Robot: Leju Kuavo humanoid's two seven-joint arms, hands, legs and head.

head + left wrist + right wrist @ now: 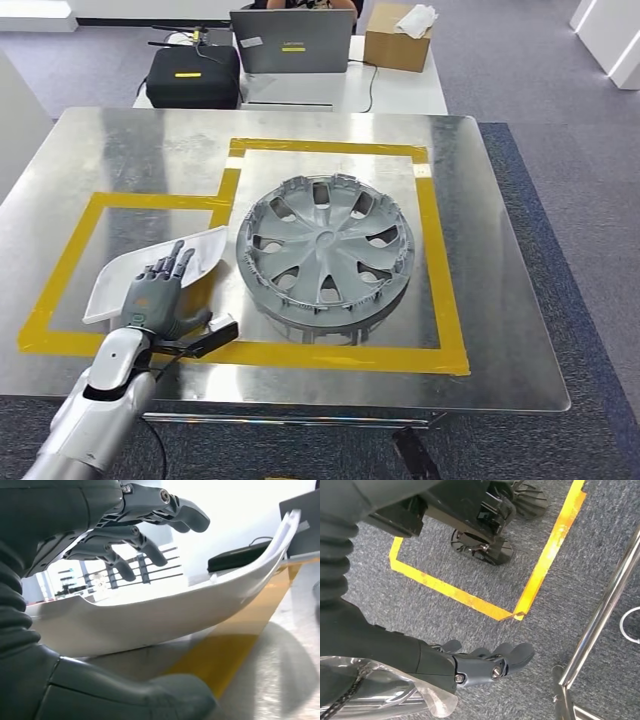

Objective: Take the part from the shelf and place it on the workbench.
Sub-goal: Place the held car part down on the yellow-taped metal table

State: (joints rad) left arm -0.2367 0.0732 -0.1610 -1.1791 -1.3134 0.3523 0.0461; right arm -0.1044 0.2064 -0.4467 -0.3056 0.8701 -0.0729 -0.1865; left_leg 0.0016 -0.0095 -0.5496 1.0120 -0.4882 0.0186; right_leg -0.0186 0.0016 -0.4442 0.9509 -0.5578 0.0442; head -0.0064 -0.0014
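The white curved part [202,254] lies on the steel workbench [498,330], inside the left taped rectangle. My left hand [157,296] hovers over its near end with the fingers spread flat above it and the thumb down by the table. In the left wrist view the fingers [124,540] stand clear above the white part [151,622], with a gap between them, and the thumb [143,695] sits below its edge. My right hand [486,666] hangs over the grey carpet with its fingers stretched out, holding nothing.
A grey wheel cover [324,250] fills the right taped square, close to the part's far tip. Yellow tape [436,260] marks both zones. Behind the bench stand a laptop [293,42], a black bag [192,76] and a cardboard box [396,40]. A chrome table leg [601,612] rises near my right hand.
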